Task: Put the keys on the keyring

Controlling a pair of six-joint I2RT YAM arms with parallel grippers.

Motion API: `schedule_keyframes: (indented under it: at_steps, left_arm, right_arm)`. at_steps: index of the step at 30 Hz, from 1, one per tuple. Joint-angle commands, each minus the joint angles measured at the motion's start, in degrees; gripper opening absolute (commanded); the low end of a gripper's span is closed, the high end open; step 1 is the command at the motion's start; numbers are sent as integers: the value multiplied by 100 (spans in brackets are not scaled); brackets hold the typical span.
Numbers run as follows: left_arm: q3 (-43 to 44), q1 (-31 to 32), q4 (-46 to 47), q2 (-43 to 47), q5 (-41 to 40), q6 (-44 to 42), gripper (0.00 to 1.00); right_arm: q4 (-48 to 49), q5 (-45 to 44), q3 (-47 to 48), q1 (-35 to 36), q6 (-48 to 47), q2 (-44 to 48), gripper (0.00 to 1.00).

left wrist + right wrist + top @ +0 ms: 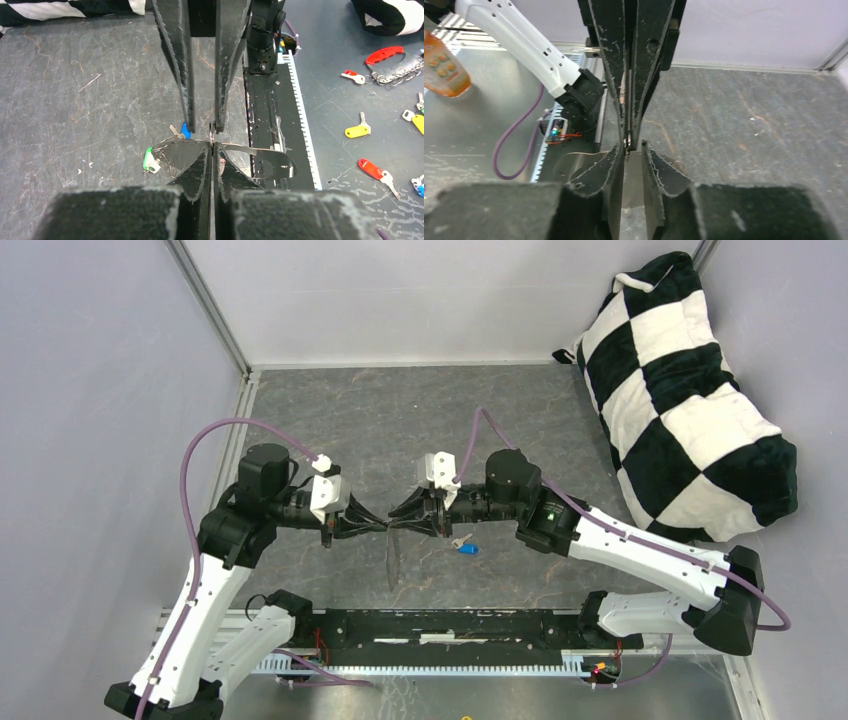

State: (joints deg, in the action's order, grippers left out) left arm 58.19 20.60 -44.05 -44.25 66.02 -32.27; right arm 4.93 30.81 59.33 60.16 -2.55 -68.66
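While both arms meet tip to tip over the table (330,410), your left gripper (212,150) is clamped tight on the keyring (289,167). The right gripper (631,150) faces it, fingers slightly parted with nothing filling the gap between them. That loop bows out to either side of the tips. Your green key (148,159) shows near one end of it, though you can't tell if it's threaded. The blue key (185,131) lies on the table just beside the right fingers.

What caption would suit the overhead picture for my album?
Left gripper pinches the keyring, right gripper slightly open beside it; a blue key lies nearby.
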Motion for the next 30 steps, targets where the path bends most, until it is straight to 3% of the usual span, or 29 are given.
schedule_keyframes:
  at_steps: [1,7,9,11,15,21,25,30]
  left_arm:
    - [51,-5,-124,-7,-74,-168,2]
    - [-79,-11,31,-129,-14,113,2]
    - [-124,-13,161,-107,-68,197,2]
    - [-170,-12,264,-108,-149,278,2]
    - [-369,-34,287,-177,-367,261,2]
    - [-587,-132,437,-421,-525,285,2]
    - [-592,-213,288,-576,-629,67,2]
    - [-645,-241,250,-649,-637,108,2]
  right_arm:
    - [24,-400,349,-12,-78,176,31]
    - [-91,-1516,-286,-188,122,839,62]
    - [-187,-2292,-665,-248,239,1134,73]
    - [-284,-3000,-1145,-294,411,1438,79]
    - [-322,-4199,-2271,-367,734,1899,82]
    - [273,-4504,-3661,-446,1524,1574,82]
    - [689,-4485,-4075,-444,1682,1096,88]
    - [1064,-4716,-4084,-320,1562,574,86]
